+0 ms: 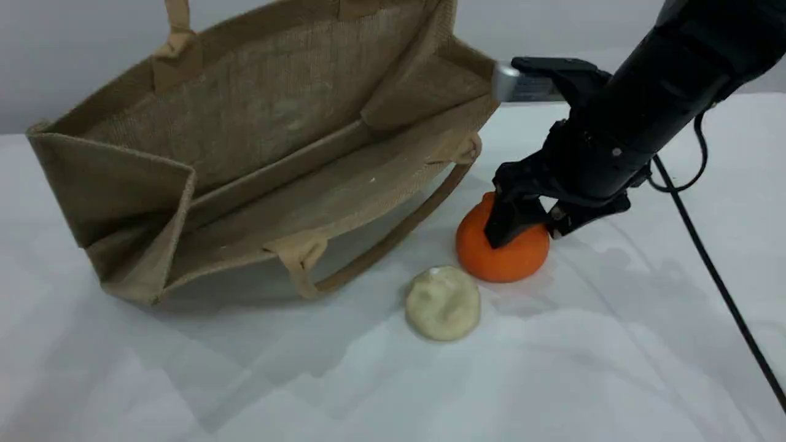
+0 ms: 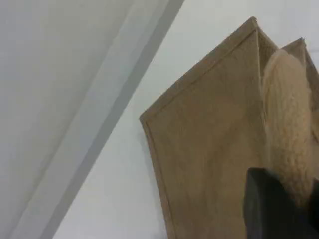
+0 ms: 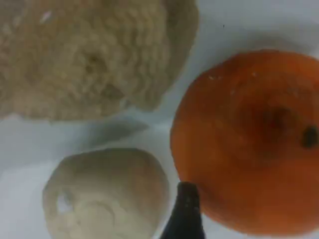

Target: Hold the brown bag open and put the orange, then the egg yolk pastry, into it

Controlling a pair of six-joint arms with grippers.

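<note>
The brown bag [image 1: 264,123] lies tilted on the white table with its mouth gaping toward me. Its upper handle [image 1: 178,24] runs up out of the scene view. In the left wrist view my left gripper [image 2: 279,204] is shut on that beige handle [image 2: 286,124], with the bag's side [image 2: 209,149] below it. The orange [image 1: 513,258] rests on the table right of the bag. My right gripper [image 1: 531,228] stands open over it, one finger on each side, and one fingertip [image 3: 184,209] sits against the orange [image 3: 249,139]. The egg yolk pastry [image 1: 442,302] lies just in front-left of the orange, also seen as the pastry [image 3: 104,194].
The bag's lower handle [image 1: 393,236] loops out on the table toward the orange and pastry. A black cable [image 1: 718,282] trails from the right arm across the table's right side. Woven bag fabric [image 3: 89,59] fills the top left of the right wrist view.
</note>
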